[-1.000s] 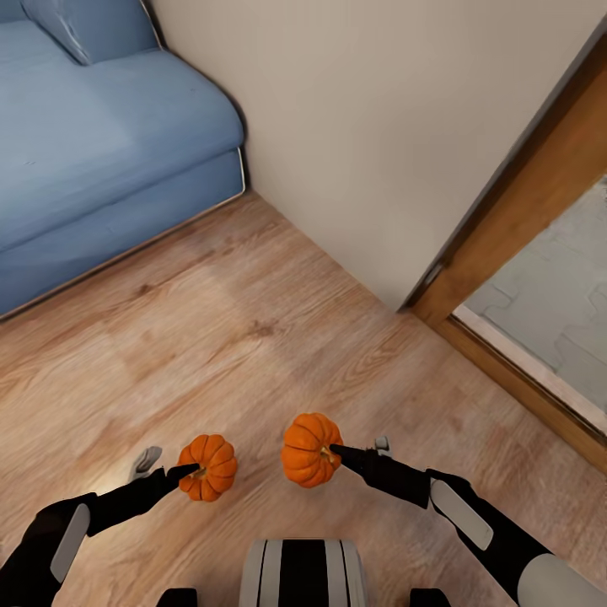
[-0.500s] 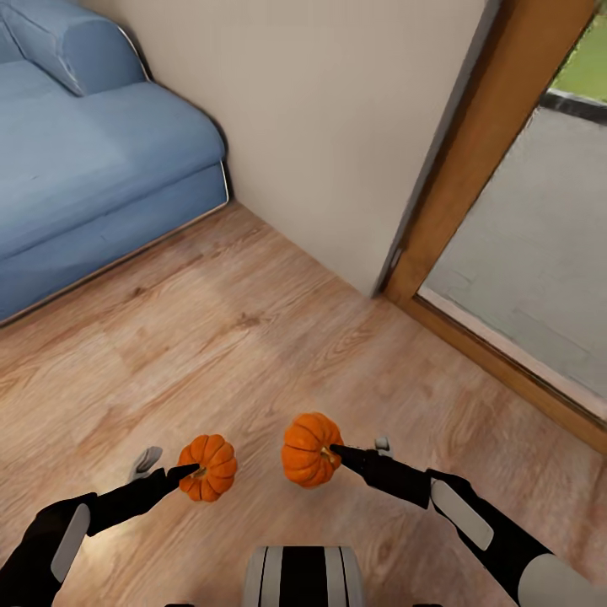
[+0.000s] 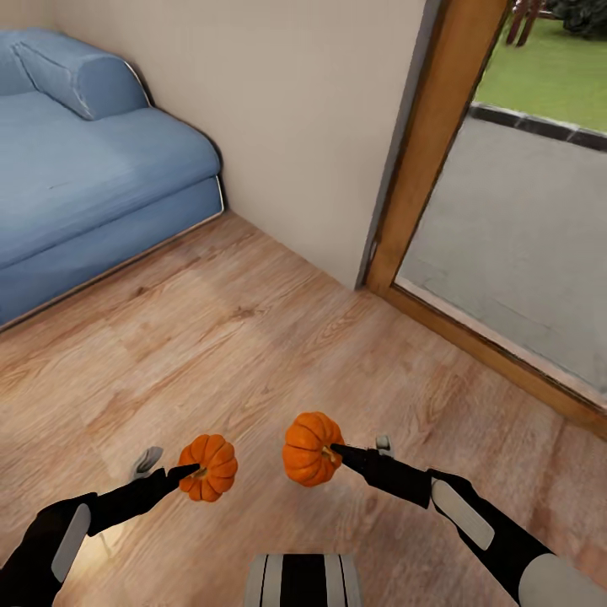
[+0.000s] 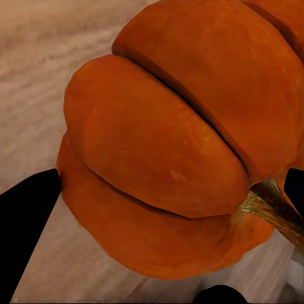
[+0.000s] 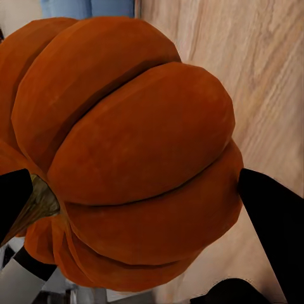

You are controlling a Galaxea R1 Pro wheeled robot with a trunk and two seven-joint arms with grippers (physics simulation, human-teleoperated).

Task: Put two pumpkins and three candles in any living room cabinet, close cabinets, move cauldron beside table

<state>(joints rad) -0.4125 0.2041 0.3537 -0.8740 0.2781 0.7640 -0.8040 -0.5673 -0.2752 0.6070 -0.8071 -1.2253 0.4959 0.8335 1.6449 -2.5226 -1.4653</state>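
Nearest me, my left hand (image 3: 192, 472) is clamped on the smaller pumpkin (image 3: 210, 466), with one dark finger (image 4: 25, 221) against its ribbed flank and the brown stem (image 4: 272, 212) beside the opposite finger. My right hand (image 3: 335, 453) is likewise closed on the larger pumpkin (image 3: 309, 449), finger (image 5: 275, 221) pressed to its side, stem (image 5: 35, 206) toward the other finger. Both pumpkins hang above the wooden floor (image 3: 253, 354), just apart from each other, each at the tip of its own hand. Beyond the left hand, well away, stands the blue sofa (image 3: 93, 185) against the beige wall (image 3: 287, 110). Beyond the right hand, the wooden door frame (image 3: 421, 143) borders a grey paved area (image 3: 514, 244), with grass (image 3: 548, 84) farthest out.
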